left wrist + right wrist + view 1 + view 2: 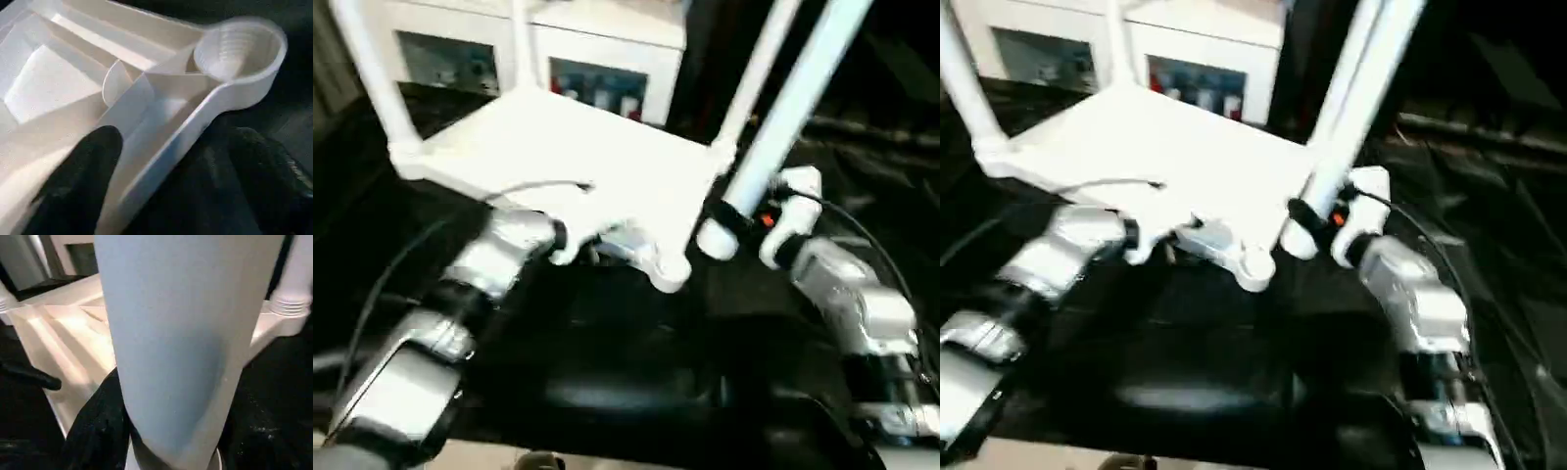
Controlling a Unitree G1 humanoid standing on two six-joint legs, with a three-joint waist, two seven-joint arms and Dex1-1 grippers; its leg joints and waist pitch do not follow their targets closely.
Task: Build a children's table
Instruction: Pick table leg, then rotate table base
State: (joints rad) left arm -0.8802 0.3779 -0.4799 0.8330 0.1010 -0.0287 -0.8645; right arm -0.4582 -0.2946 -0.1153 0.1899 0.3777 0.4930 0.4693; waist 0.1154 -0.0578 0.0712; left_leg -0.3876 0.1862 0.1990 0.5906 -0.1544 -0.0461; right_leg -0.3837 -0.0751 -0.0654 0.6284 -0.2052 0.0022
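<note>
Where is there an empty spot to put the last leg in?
The corner socket nearest the robot is bare, between the left gripper on the table top's rim and the leg in the right gripper. The three other corners already hold upright legs, so it is crowded there.

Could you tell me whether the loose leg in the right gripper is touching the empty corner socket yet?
Apart: in the left eye view the leg's end hangs beside the empty corner socket, dark gap between.
</note>
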